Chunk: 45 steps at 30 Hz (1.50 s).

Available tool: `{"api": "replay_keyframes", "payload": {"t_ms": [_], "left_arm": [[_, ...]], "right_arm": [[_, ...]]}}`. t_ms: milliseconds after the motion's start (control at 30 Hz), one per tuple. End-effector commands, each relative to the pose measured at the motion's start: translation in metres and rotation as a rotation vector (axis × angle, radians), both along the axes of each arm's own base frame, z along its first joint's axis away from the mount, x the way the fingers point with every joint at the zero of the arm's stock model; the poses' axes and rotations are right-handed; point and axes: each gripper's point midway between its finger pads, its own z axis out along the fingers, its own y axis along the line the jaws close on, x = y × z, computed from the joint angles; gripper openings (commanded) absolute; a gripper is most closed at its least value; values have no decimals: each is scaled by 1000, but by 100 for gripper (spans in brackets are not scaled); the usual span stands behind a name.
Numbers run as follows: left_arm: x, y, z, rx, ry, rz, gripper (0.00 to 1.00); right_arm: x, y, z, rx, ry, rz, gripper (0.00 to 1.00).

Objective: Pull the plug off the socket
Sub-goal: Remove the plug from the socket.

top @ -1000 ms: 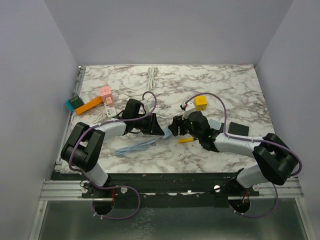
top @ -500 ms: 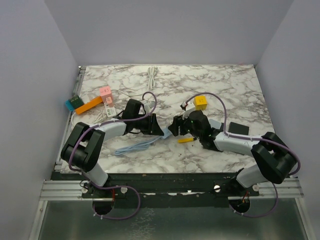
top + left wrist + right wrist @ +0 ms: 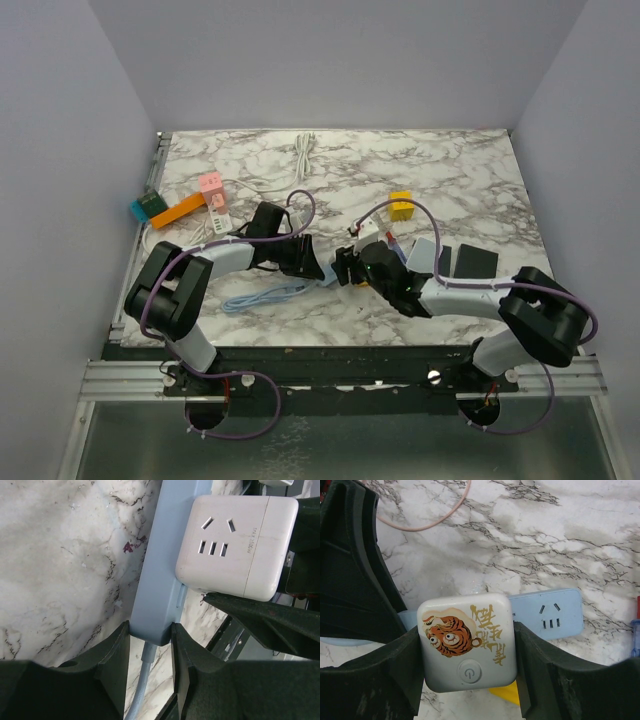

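Marbled white table (image 3: pixel 480 170) enclosed by plain grey walls (image 3: pixel 330 60), with both arms reaching toward its middle. Left gripper (image 3: pixel 150 634): jaws clamped on the near, cord end of the pale blue power strip (image 3: pixel 162 555), one finger (image 3: pixel 114 655) on each long side. A blue cord (image 3: pixel 262 296) leaves this end and runs left along the near part of the table. Right gripper (image 3: pixel 348 267): jaws closed on the plug (image 3: pixel 465 640) — a white, round-cornered cube with a tiger sticker, gold characters and a round power button on the face turned to the right wrist camera. The black fingers (image 3: pixel 542 670) press flat against its left and right sides. The plug sits on the power strip at the table's centre, just right of the left gripper; the left wrist view shows its side face, with outlet slots, lying against the strip. Whether its pins are seated cannot be told. One free outlet of the strip shows to the right of the plug, and a small yellow piece (image 3: pixel 504 695) shows beneath the plug's near edge. Elsewhere on the table: a yellow block (image 3: pixel 401 205) beyond the right gripper, a black square (image 3: pixel 476 261) to its right, a bundled white cable (image 3: pixel 304 150) at the far edge, and — along the left edge — pink (image 3: pixel 210 182), orange (image 3: pixel 178 210) and teal (image 3: pixel 146 206) blocks.
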Motion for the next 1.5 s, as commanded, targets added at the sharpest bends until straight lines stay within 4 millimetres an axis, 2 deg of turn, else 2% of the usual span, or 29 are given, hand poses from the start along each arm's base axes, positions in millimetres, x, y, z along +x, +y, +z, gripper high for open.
{"api": "replay_keyframes", "payload": {"t_ms": [0,133,300,500,767,933,1300,1467], "left_arm": [[-2,-2,1,7,-6,-25,0],[-2,-2,1,4,-5,-27,0],[-2,-1,1,4,-6,-29,0],[-4,0,-3,16,0,-33,0],[-4,6,-8,57,-2,-28,0],[-4,6,-6,53,-11,-37,0],[-3,6,-6,57,-13,-38,0],[-2,6,-6,59,-14,-35,0]], "right_arm": [[3,-7,-1,-71,-79,-107,1],[-1,-5,0,-82,-98,-121,1],[3,-15,4,-62,-107,-210,1],[1,-10,0,-46,-71,-202,1],[15,-32,0,64,25,-211,1],[22,-40,-4,57,61,-189,1],[23,-41,-8,31,72,-197,1],[19,-24,3,20,21,-192,1]]}}
